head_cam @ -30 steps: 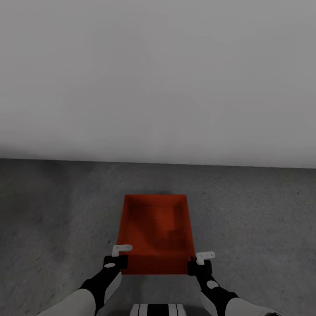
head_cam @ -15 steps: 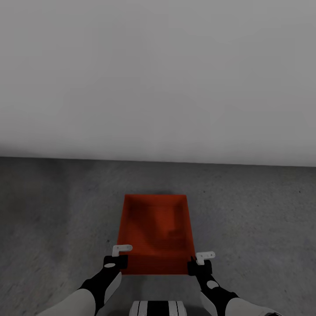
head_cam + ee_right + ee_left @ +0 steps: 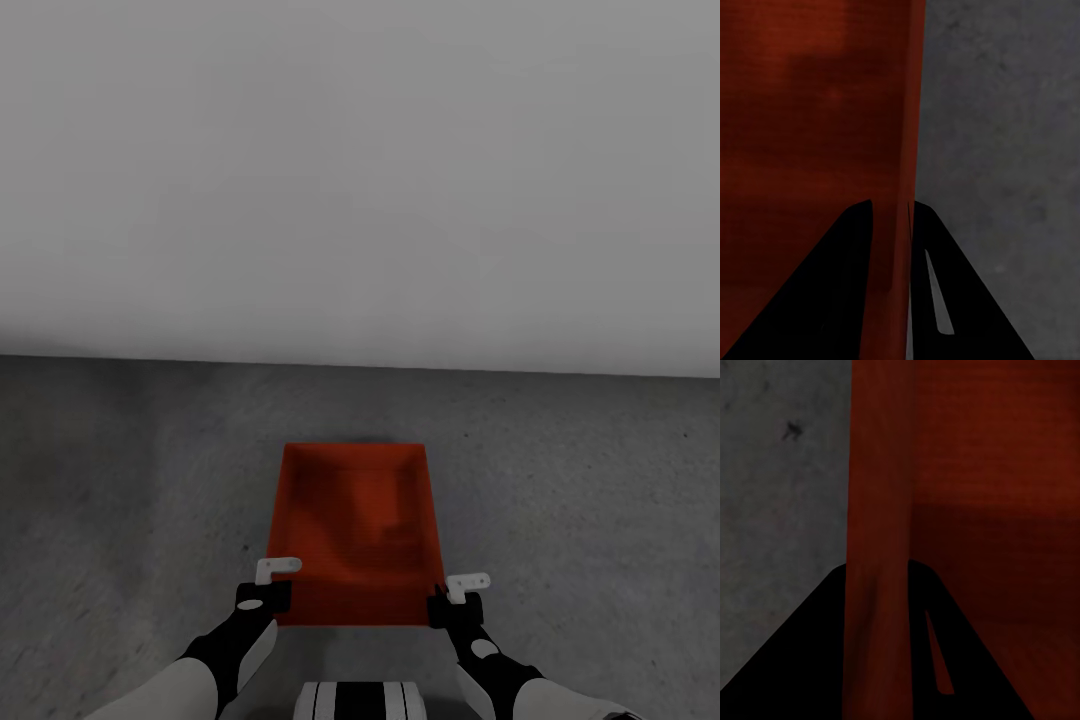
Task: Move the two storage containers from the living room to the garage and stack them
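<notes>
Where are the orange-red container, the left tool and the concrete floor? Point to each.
orange-red container (image 3: 355,520): head view, inner bottom.
left tool (image 3: 268,590): head view, at the container's near-left corner.
concrete floor (image 3: 580,480): head view, bare patch right of the container.

Matt orange-red bin (image 3: 355,530), rough concrete floor (image 3: 130,480)

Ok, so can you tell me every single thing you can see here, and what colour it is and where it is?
storage container: one, orange-red, open-topped and empty, in front of the robot, held at its two near corners.
concrete floor: dark grey, under and around the container.
wall: pale grey, plain, behind the container.
left gripper: black with a white bracket, shut on the container's left wall.
right gripper: black with a white bracket, shut on the container's right wall.
robot's base: white with black bands, at the picture's lower edge.
</notes>
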Tool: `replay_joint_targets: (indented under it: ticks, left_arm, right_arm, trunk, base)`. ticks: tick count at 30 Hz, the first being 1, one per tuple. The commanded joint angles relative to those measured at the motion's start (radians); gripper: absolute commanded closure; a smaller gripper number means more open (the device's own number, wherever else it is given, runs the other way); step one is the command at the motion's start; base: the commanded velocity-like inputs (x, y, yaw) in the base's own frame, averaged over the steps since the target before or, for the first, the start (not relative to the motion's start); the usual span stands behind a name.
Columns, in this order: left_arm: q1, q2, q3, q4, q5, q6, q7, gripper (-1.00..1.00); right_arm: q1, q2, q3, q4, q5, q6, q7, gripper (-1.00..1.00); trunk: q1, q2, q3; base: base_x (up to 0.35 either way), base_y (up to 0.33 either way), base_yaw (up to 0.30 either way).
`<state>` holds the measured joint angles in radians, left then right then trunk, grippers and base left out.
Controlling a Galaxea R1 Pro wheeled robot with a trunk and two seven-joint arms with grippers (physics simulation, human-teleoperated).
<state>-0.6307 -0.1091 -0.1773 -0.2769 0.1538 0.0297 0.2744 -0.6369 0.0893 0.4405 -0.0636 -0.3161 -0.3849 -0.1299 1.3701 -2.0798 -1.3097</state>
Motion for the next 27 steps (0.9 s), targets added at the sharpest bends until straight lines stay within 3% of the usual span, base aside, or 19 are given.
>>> replay_joint_targets:
  ticks: [1,4,16,27]
  left_arm:
    - [-0.001,0.009,0.074,-0.005,-0.003,0.004,0.011,1.0]
    - [-0.001,0.009,0.074,-0.005,-0.003,0.004,0.011,1.0]
    - [-0.001,0.009,0.074,-0.004,-0.004,0.004,0.011,1.0]
    - [-0.001,0.009,0.074,-0.005,-0.003,0.004,0.011,1.0]
  right_arm:
    - [0.0,0.0,-0.01,0.01,-0.001,-0.001,-0.001,1.0]
    - [0.0,0.0,-0.009,0.01,-0.001,-0.001,-0.001,1.0]
    - [0.0,0.0,-0.009,0.01,-0.001,-0.002,-0.001,1.0]
    - [0.0,0.0,-0.009,0.01,-0.001,-0.002,-0.001,1.0]
  trunk:
    - [0.0,0.0,0.0]
    - [0.0,0.0,0.0]
    - [0.046,-0.084,-0.038]
    - [0.046,-0.084,-0.038]
  base:
    - [0.0,0.0,0.0]
    - [0.0,0.0,0.0]
    - [0.0,0.0,0.0]
    - [0.0,0.0,0.0]
